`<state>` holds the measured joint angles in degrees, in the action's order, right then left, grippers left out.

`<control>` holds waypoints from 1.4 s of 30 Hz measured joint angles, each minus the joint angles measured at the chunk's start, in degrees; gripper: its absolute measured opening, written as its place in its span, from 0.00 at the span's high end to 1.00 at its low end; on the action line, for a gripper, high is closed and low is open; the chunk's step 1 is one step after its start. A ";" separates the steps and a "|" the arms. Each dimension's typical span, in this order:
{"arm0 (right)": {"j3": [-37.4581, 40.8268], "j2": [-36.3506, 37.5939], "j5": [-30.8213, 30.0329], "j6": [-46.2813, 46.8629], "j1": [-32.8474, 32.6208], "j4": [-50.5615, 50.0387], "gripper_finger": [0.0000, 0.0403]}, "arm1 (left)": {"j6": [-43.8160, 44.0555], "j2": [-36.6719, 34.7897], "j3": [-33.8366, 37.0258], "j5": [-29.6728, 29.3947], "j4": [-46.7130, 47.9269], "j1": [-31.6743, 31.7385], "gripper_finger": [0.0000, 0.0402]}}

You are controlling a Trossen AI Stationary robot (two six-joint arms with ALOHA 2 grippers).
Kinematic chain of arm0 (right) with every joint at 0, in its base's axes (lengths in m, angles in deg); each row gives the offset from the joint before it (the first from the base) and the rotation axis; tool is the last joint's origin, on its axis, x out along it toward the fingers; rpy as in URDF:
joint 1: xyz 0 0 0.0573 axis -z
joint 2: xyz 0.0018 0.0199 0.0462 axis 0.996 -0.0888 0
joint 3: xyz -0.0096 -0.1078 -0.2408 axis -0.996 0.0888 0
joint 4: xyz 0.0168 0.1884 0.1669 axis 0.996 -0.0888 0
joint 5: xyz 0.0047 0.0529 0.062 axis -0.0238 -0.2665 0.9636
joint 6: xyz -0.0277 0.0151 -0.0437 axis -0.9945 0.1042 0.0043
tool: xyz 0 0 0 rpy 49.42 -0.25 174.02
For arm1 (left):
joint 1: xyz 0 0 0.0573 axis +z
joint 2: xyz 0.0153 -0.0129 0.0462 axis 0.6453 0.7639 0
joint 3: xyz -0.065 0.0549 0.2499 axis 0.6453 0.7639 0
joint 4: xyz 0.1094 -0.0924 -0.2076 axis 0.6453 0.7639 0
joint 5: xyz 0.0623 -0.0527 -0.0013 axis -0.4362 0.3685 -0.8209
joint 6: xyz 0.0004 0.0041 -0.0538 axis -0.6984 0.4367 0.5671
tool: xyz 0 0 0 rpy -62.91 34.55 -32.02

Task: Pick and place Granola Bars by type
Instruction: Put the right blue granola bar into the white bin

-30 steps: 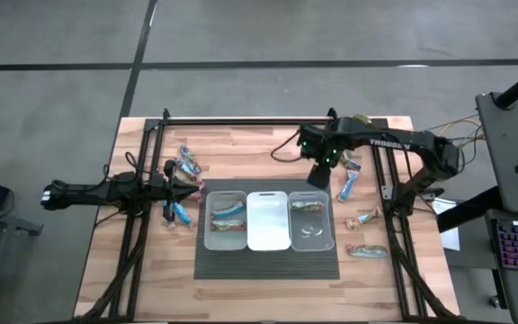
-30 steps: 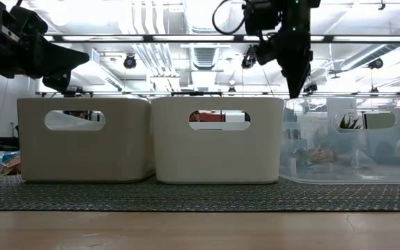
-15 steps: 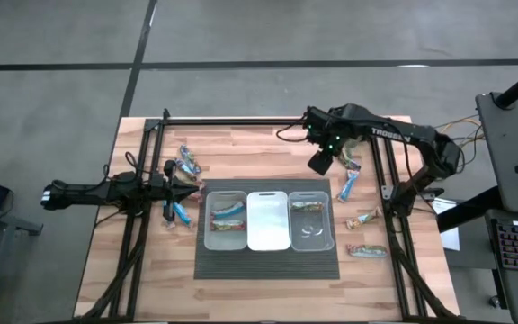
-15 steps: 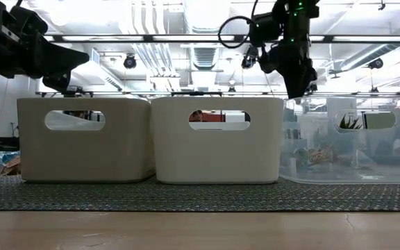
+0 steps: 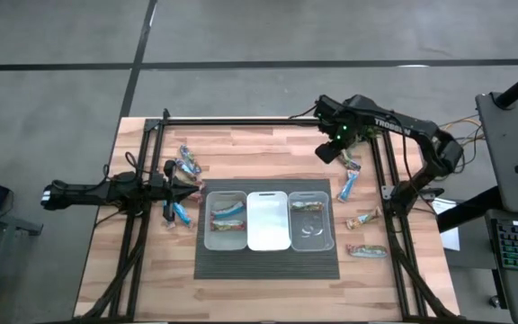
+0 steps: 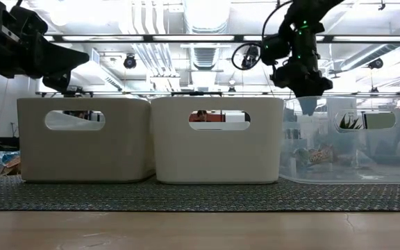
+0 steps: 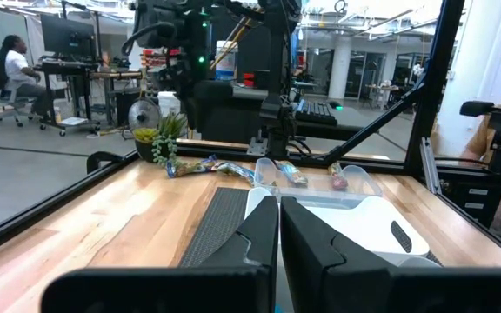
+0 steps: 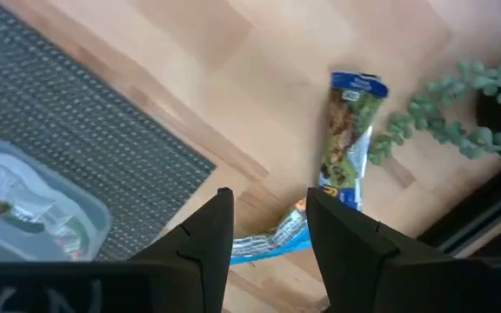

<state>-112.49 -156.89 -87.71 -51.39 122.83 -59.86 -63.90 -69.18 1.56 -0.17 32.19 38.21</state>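
Note:
Granola bars lie in two loose groups on the wooden table: some near its left side, others near its right side. More lie inside the left bin and the right clear bin. My right gripper is open and hangs above the table beyond the right bin. In the right wrist view a blue-wrapped bar lies flat ahead of it, and another bar shows between its fingers, on the wood below. My left gripper is shut and waits left of the bins.
Three bins stand side by side on a dark mat; the middle one looks bare inside. A green leafy plant sits at the far right corner beside the bars. Dark frame rails run along the table's edges.
My right gripper has moved from over the right bin's far end toward the table's far right, nearer the bars beside the plant. The left arm has kept still, and no bar has moved.

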 joint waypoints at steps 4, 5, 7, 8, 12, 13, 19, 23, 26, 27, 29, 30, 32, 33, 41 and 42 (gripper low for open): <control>0.22 0.00 -0.04 -0.23 1.79 0.33 0.65 | -0.01 0.00 0.00 -0.02 0.01 0.00 1.00; 0.26 0.00 -0.04 -0.43 2.15 0.37 0.65 | -0.01 0.00 0.00 0.00 0.01 0.00 1.00; 0.36 0.00 -0.06 -0.53 2.76 0.45 0.65 | 0.00 0.00 0.01 -0.02 0.01 0.00 1.00; 0.44 0.00 -0.08 -0.65 3.05 0.67 0.65 | 0.01 0.00 0.00 -0.02 -0.01 0.00 1.00; 0.92 0.00 -0.31 -0.24 4.62 0.81 0.66 | 0.01 0.00 0.00 0.00 -0.01 0.00 1.00; 1.20 0.00 -0.33 0.16 5.12 0.83 0.66 | -0.01 0.00 0.00 0.00 -0.01 0.00 1.00; 3.31 0.00 -0.51 2.58 7.69 0.82 0.67 | 0.01 0.00 0.02 -0.02 0.01 0.00 1.00; 4.23 0.00 -0.89 3.63 8.89 0.86 0.67 | -0.01 0.00 0.00 -0.02 0.01 0.00 1.00; 4.35 0.00 -2.89 6.01 9.29 1.07 0.67 | 0.00 0.00 0.00 -0.01 -0.01 0.00 1.00; 4.38 0.00 -3.52 6.39 9.30 1.45 0.67 | 0.01 0.00 0.01 -0.02 0.00 0.00 1.00; 4.42 0.00 -4.07 6.00 9.34 2.74 0.66 | -0.01 0.00 0.00 0.00 0.00 0.00 1.00; 4.42 0.00 -4.21 5.55 9.32 3.18 0.66 | -0.01 0.00 0.02 -0.02 -0.01 0.00 1.00; 4.42 0.00 -4.37 3.58 9.32 4.05 0.65 | 0.01 0.00 0.00 0.00 -0.01 0.00 1.00; 4.42 0.00 -4.38 2.06 9.32 4.59 0.65 | 0.01 0.00 0.00 -0.02 -0.01 0.00 1.00; 5.11 0.00 -6.19 -8.00 9.40 6.14 0.66 | 0.01 0.00 0.01 -0.01 0.01 0.00 1.00; 5.49 0.00 -6.19 -8.14 9.52 6.27 0.66 | 0.01 0.00 0.00 -0.02 -0.01 0.00 1.00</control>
<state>-107.00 -156.89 -93.90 -59.53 132.35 -53.59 -63.89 -69.18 1.56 -0.19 32.18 38.21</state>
